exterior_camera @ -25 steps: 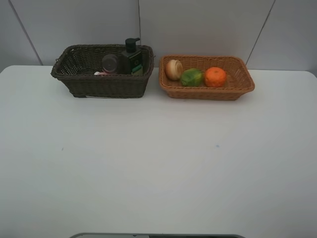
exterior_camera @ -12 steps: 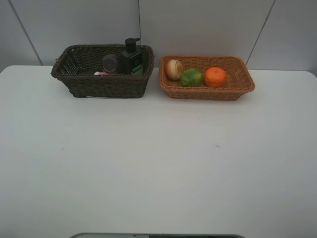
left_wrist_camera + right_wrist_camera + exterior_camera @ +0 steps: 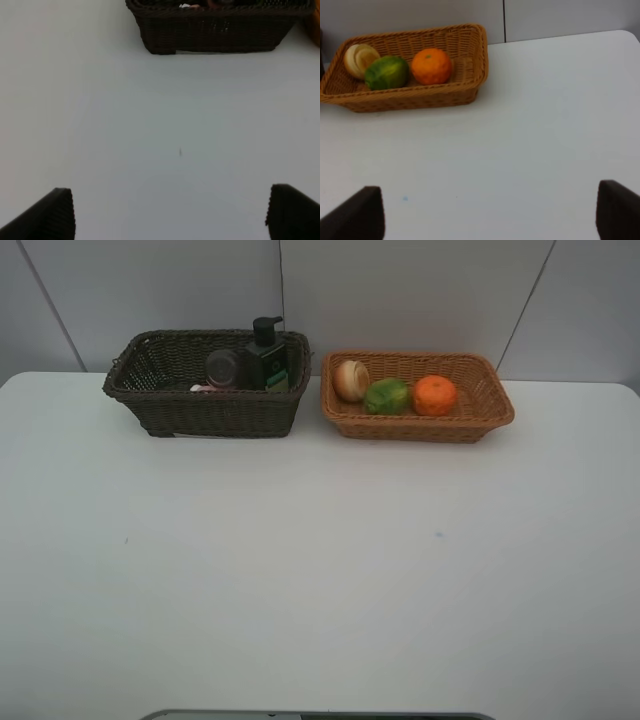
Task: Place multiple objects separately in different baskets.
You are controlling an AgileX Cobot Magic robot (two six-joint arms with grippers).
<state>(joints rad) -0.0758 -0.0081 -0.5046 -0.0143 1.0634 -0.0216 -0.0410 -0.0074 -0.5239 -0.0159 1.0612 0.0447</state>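
**Both grippers empty, objects in baskets**

The left gripper (image 3: 170, 212) and right gripper (image 3: 490, 212) have jaws wide apart, only fingertips visible. The dark basket (image 3: 200, 410) half hides a pump bottle (image 3: 266, 352), purple cup (image 3: 222, 368) and something pink. The tan basket (image 3: 420, 425) holds two fruits and a bread roll.

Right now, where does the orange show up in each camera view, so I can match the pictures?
Exterior high: the orange lies at the right end of the fruit row in the tan basket, beside the green fruit.
Left wrist: not in it; only the dark basket shows clearly.
Right wrist: the orange lies in the tan basket.
Shared landmark: the green fruit.
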